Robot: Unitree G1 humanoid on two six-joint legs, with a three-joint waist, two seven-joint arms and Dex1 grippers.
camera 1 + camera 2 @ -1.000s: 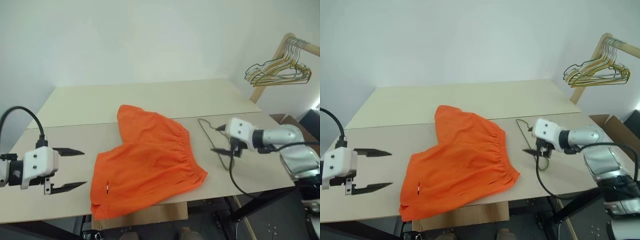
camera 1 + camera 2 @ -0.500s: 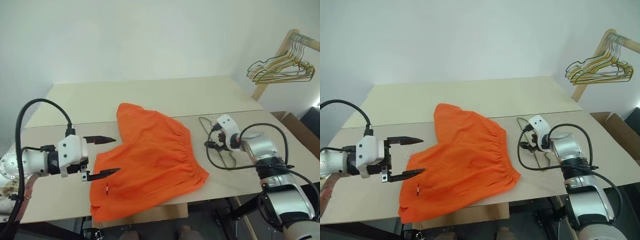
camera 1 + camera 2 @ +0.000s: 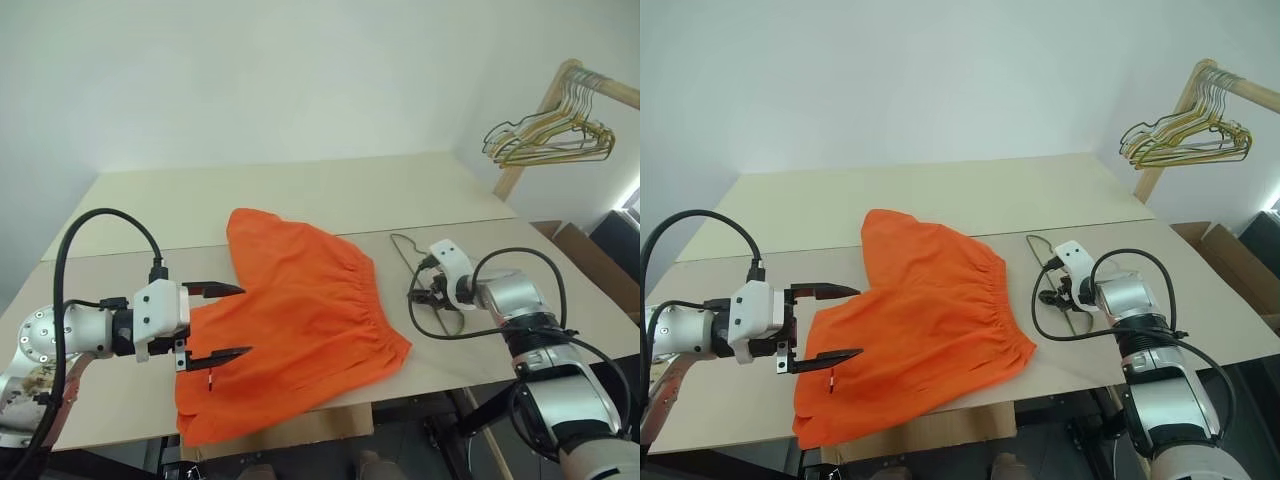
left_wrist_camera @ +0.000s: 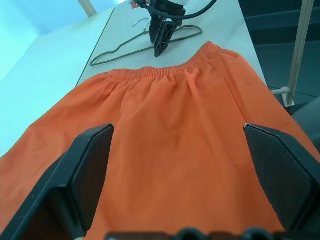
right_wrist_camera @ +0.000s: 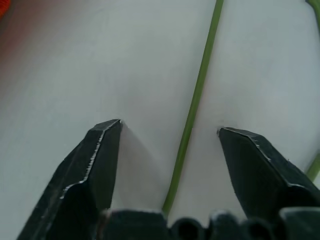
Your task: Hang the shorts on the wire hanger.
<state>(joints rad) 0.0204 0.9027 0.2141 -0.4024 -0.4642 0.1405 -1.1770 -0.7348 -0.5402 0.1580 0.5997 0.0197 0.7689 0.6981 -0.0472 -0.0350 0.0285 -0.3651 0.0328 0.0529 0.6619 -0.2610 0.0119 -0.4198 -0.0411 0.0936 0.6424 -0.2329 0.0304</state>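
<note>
Orange shorts (image 3: 300, 320) flat on table (image 3: 300, 195), right tool (image 5: 170, 150) straddling wire hanger (image 5: 200, 95)

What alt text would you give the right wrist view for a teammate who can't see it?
The right gripper has its two black fingers open, one on each side of a thin wire of the wire hanger, which lies flat on the pale table. The wire runs up between them, not yet pinched.

You have matt orange cloth in the shorts (image 3: 300, 320), gathered at the waistband. Beside them lies the wire hanger (image 5: 192, 110), thin dull metal. The table (image 3: 300, 190) looks smooth, pale and matt. Beyond its corner, gold and silver hangers (image 3: 545, 140) gleam.
</note>
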